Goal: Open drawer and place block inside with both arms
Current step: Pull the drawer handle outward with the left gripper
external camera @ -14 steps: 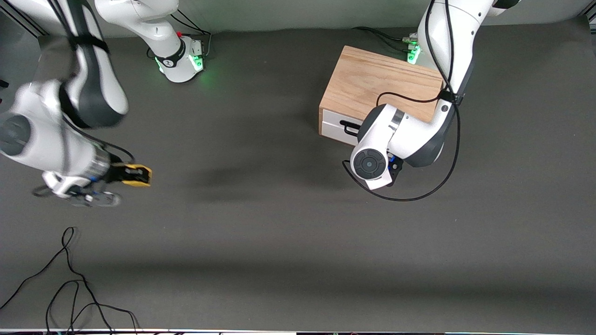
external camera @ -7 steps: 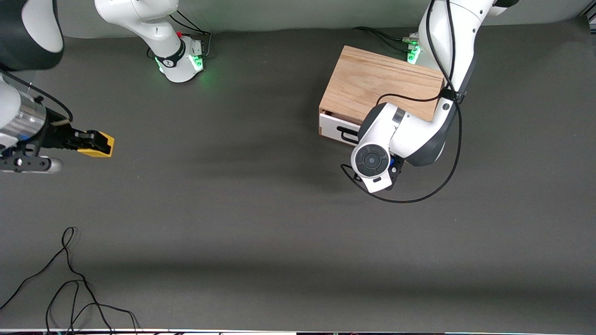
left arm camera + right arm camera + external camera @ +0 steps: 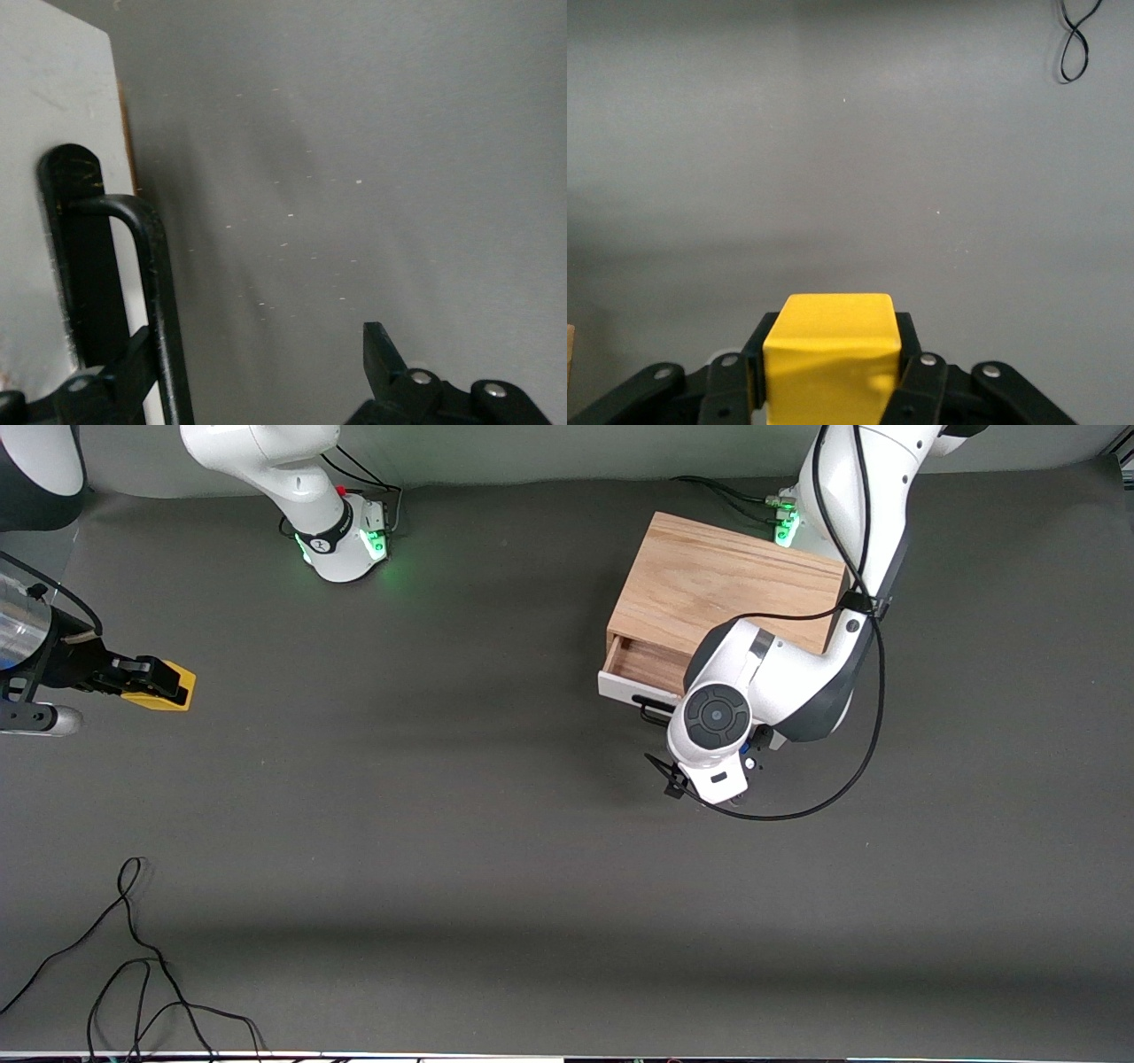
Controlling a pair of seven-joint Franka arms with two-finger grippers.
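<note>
Right gripper pinches block; left fingers spread, seemingly hooking handle.

Dark grey table (loose cable)

Bright yellow block w/ black gripper fingers either side. Table dark grey, matte. Cabinet light wood w/ grain streaks; drawer front white, inside light wood, handle black. Arms glossy white w/ dark grey joints, black cables, green lights at bases.
</note>
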